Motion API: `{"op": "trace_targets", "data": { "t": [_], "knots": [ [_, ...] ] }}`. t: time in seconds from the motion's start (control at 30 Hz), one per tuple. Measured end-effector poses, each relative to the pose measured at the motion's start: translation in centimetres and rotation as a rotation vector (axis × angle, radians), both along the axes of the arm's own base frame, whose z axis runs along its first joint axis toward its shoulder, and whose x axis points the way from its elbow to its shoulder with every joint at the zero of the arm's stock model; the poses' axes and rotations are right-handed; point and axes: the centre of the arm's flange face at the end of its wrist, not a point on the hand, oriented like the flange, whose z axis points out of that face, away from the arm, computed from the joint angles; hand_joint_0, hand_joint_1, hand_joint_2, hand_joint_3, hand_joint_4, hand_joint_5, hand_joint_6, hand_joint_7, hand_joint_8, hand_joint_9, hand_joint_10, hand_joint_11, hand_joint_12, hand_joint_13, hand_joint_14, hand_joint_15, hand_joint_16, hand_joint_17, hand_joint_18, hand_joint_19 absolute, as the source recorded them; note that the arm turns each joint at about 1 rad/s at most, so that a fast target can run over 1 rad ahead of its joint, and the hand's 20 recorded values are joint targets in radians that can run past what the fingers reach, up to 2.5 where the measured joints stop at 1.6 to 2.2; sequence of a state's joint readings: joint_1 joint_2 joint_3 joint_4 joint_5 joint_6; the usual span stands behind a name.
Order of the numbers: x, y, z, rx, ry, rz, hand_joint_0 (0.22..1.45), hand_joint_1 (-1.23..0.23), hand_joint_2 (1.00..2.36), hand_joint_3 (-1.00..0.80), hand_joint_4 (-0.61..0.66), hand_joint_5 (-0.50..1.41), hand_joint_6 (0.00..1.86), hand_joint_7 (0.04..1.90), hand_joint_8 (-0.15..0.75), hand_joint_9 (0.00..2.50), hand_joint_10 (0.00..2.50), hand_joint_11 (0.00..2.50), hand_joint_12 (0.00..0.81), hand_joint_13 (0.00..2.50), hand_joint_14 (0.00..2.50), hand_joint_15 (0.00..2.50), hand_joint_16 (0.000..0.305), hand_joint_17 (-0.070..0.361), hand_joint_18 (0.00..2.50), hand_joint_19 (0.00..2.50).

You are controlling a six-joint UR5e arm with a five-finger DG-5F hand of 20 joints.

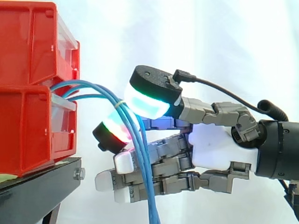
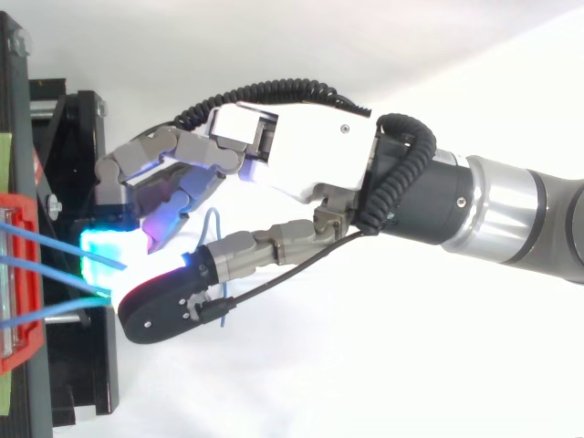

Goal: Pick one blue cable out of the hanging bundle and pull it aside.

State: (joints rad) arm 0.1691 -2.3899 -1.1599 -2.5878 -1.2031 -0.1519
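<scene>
Several thin blue cables [image 1: 140,154] come out between the stacked red bins [image 1: 28,46], arch to the right and hang down, held together by a small yellow tie [image 1: 120,102]. My hand [image 1: 215,149] reaches in from the right at their height. Its thumb pad [image 1: 149,100] glows cyan-green just right of the bundle, and a curled finger's pad [image 1: 114,130] glows red behind it. The cables run between these two pads, pinched. The lower fingers [image 1: 126,179] lie straight behind the strands. From above, the hand [image 2: 301,155] sits beside the bins' front [image 2: 23,274], with cables [image 2: 55,239] running toward it.
The bins rest on a black stand [image 1: 42,179] at the left, seen from above as black rails [image 2: 82,137]. A white curtain is the backdrop. There is free room to the right and below the hand.
</scene>
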Motion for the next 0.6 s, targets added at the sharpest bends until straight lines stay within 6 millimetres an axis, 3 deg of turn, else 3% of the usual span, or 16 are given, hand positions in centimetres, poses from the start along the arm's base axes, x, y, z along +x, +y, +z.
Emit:
{"op": "trace_targets", "data": {
  "t": [0.33, 0.6],
  "knots": [
    [0.0, -0.02, 0.01, 0.0, 0.0, -0.001, 0.57, -0.61, 1.02, -0.15, 0.13, -0.06, 0.73, 1.25, 0.256, 1.08, 0.01, 0.32, 0.34, 0.71, 0.01, 0.26, 0.039, 0.087, 0.53, 0.29],
    [-0.12, -0.02, 0.61, -0.001, 0.001, -0.001, 0.57, -0.55, 1.02, -0.24, 0.17, -0.06, 0.71, 1.32, 0.249, 1.17, 0.01, 0.35, 0.33, 0.71, 0.01, 0.26, 0.037, 0.083, 0.53, 0.3]
  ]
}}
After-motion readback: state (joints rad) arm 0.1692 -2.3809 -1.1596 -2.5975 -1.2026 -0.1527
